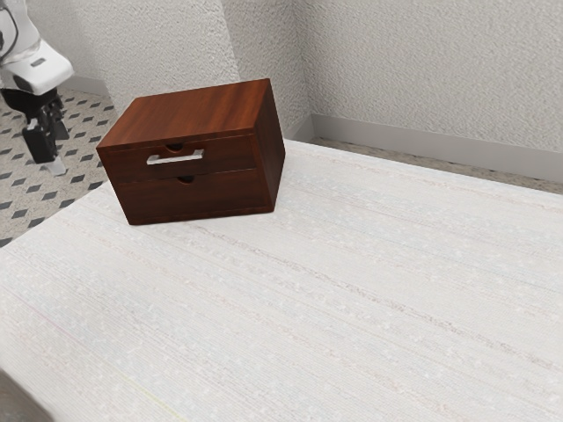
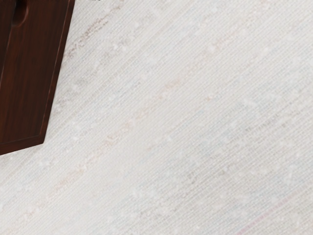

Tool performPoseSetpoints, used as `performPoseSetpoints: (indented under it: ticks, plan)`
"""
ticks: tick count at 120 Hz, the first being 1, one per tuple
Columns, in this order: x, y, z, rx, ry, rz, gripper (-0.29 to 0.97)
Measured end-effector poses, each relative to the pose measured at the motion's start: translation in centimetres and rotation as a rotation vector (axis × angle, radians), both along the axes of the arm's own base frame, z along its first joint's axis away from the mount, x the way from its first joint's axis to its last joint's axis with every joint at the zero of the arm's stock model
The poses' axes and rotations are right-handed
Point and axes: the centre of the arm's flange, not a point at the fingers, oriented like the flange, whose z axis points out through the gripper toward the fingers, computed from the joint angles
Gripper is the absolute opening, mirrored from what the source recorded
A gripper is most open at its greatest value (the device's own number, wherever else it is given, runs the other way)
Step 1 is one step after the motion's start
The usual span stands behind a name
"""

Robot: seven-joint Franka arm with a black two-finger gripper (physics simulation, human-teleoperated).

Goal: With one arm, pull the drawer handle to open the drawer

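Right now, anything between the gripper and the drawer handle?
Nothing. In the exterior view the stretch from gripper to drawer handle is bare.

Brown wooden drawer box [image 1: 198, 114] on a white table [image 1: 352, 290], silver handle [image 1: 175, 157] on the top drawer [image 1: 230, 155], black gripper [image 1: 46, 145] well apart from it

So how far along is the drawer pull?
Nothing done yet: the top drawer looks flush with the cabinet front. In hand: the gripper hangs off to the exterior view's left, clear of the silver handle. Left: reach the handle, grasp it, pull the drawer out.
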Motion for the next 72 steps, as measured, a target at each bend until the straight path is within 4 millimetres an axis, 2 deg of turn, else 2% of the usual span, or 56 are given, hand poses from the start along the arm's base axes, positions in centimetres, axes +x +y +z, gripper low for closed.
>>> performPoseSetpoints:
  ticks: [9,18,51,72]
  plan:
    - [0.8,0.3,-1.5,0.01,0.002,-0.046,0.68]
    - [1.4,0.5,-2.0,0.033,-0.012,-0.086,0.68]
    - [5.3,2.1,-6.4,0.12,0.014,-0.197,0.68]
    - [7.0,2.7,-8.1,0.152,0.01,-0.248,0.68]
